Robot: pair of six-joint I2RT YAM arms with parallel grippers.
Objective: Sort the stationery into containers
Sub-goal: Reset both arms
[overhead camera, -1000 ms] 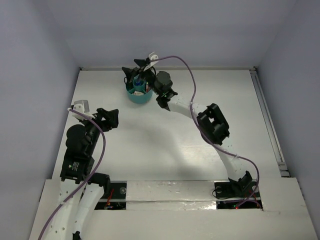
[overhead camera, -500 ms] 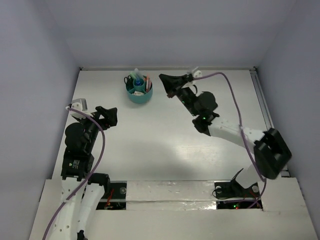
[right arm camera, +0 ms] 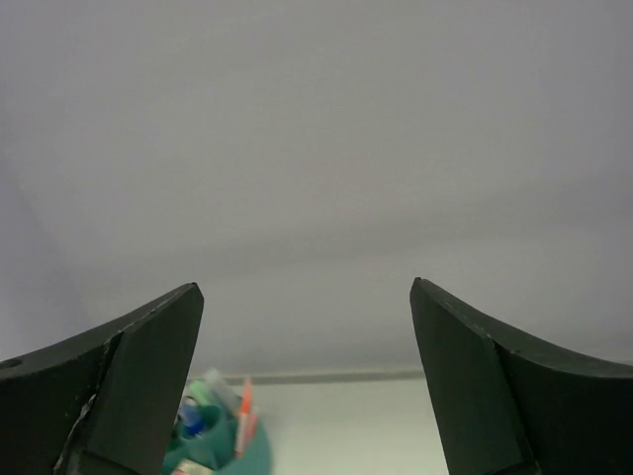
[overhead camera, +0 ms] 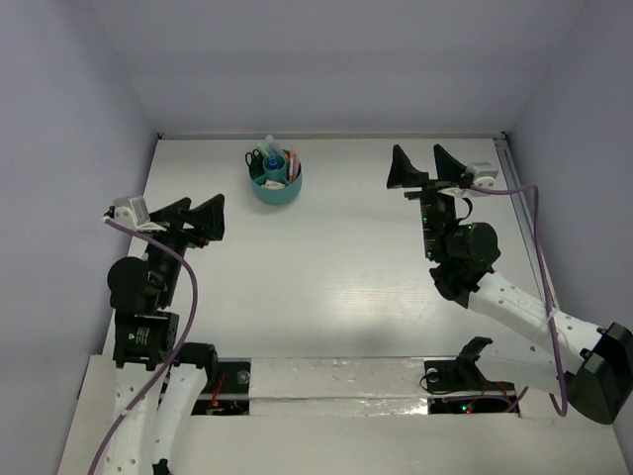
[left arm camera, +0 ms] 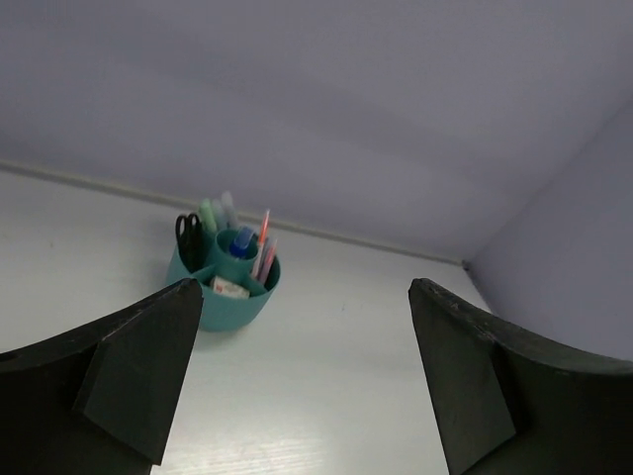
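- Your left gripper [overhead camera: 202,210] and right gripper [overhead camera: 416,155] both stand spread, holding nothing.
- The organiser [overhead camera: 277,195] looks light, stiff plastic; take its rim.
- Stationery [overhead camera: 272,164] seems all inside it.

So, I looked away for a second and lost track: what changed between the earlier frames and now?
The right gripper pulled back from over the teal organiser and swung away to the right, and is now open and empty. The left gripper shifted slightly and is also open. The organiser stayed where it was.
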